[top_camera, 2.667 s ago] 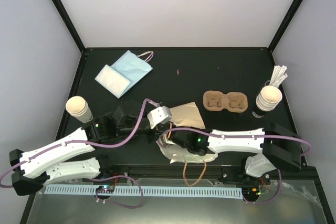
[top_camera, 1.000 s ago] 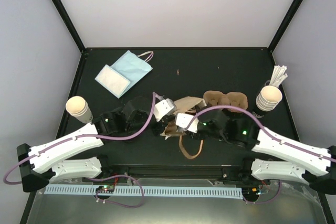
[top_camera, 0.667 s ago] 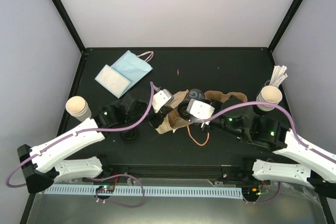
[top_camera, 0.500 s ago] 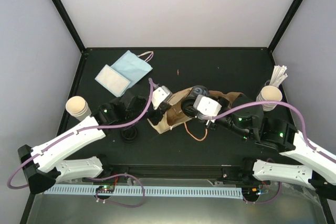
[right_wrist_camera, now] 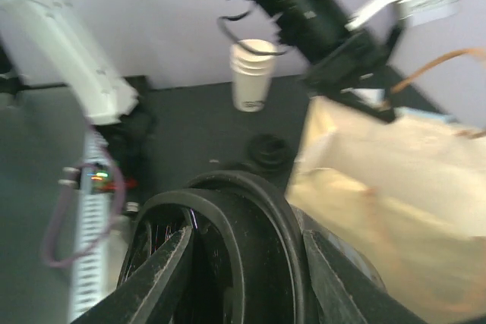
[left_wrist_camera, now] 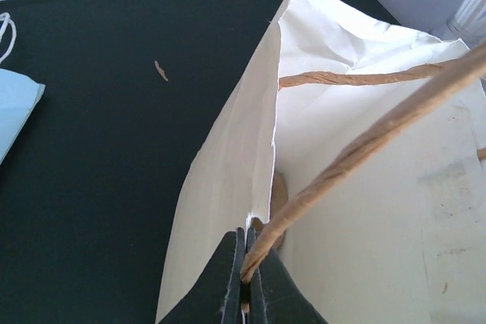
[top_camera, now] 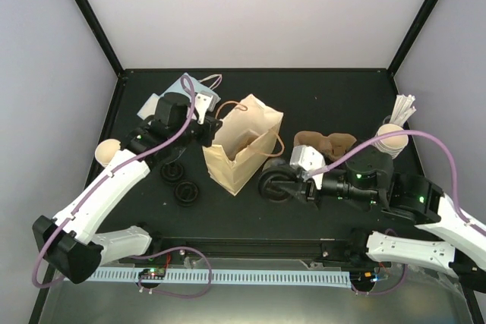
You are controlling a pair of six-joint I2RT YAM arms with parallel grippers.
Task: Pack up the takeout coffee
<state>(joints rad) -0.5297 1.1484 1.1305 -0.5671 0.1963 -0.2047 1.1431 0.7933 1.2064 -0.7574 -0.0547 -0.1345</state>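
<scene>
Tan paper bag point(top_camera: 241, 142) upright, left claw point(left_wrist_camera: 244, 244) pinched shut on its handle point(left_wrist_camera: 364, 142), right claw point(top_camera: 285, 186) gripping black lid point(right_wrist_camera: 250, 187)

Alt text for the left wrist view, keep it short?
The left gripper, shut, pinches the twisted brown paper handle of an open cream paper bag. The black table lies to the left, with a corner of a light blue face mask at the left edge.

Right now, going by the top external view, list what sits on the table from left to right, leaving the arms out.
cream paper cup → two loose black lids → paper bag → brown pulp carrier → stack of cups with white sticks
</scene>
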